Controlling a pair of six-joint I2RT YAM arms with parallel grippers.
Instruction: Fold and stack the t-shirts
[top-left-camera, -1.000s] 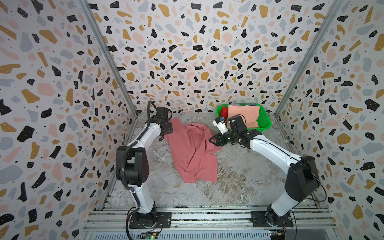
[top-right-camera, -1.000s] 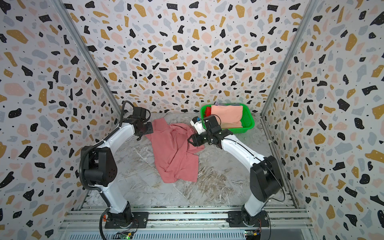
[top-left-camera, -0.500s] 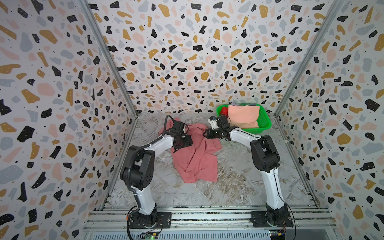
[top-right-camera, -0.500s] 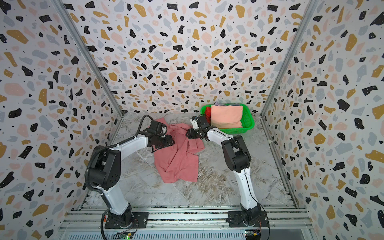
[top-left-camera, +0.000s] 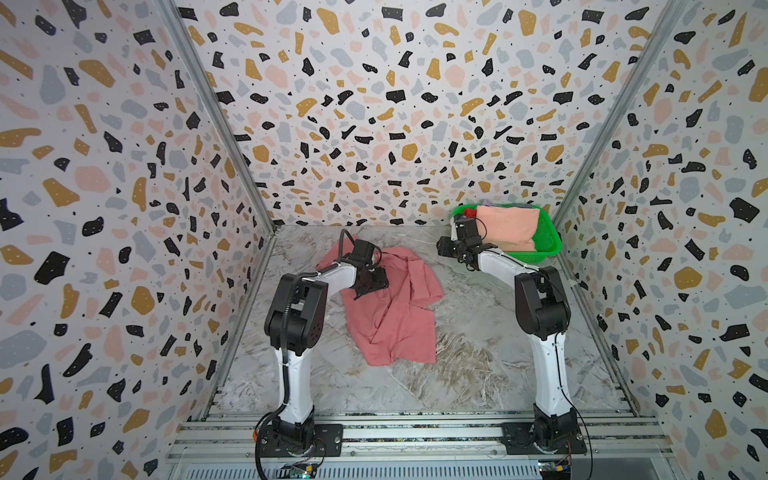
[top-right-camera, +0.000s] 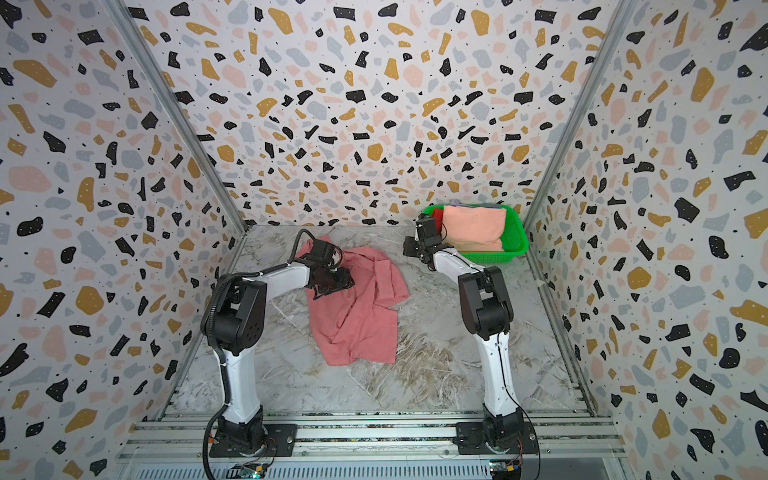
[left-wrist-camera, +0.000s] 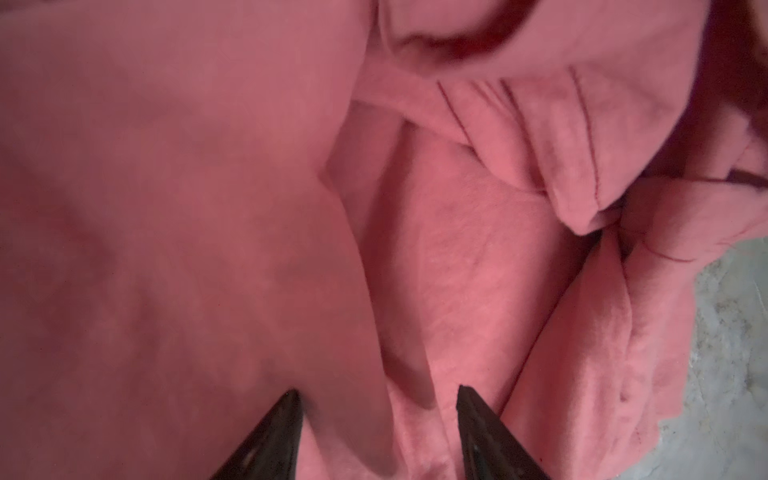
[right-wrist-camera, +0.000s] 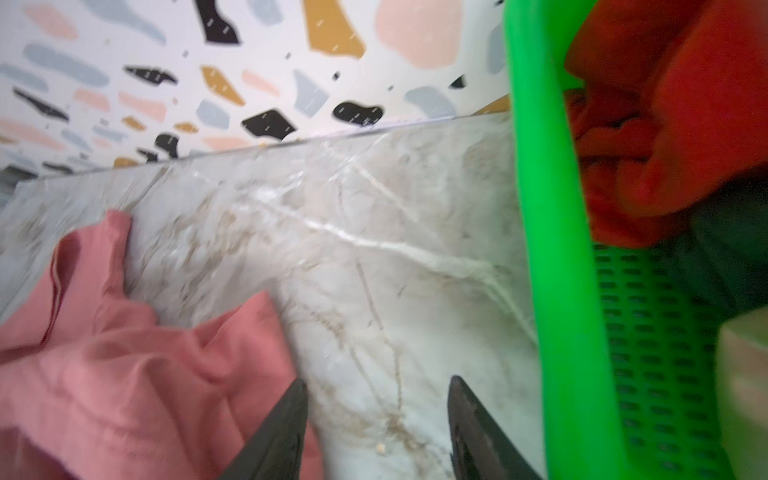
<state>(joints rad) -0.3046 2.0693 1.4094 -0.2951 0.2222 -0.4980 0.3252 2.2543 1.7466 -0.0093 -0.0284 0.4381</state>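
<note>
Surface: grey-white marble-patterned tabletop (top-left-camera: 478, 374) with brown veining, lower middle of both top views.
Centre: rose-pink t-shirt (top-left-camera: 395, 320), crumpled and unfolded, lying on the marble.
Upper right of the surface: green mesh basket (top-left-camera: 550, 243), standing apart from the shirt.

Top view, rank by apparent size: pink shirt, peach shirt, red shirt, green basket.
1. pink shirt, clearly the largest
2. green basket
3. peach shirt, lying inside the basket
4. red shirt: only a small patch shows behind the peach one, so its real size is unsure
</note>
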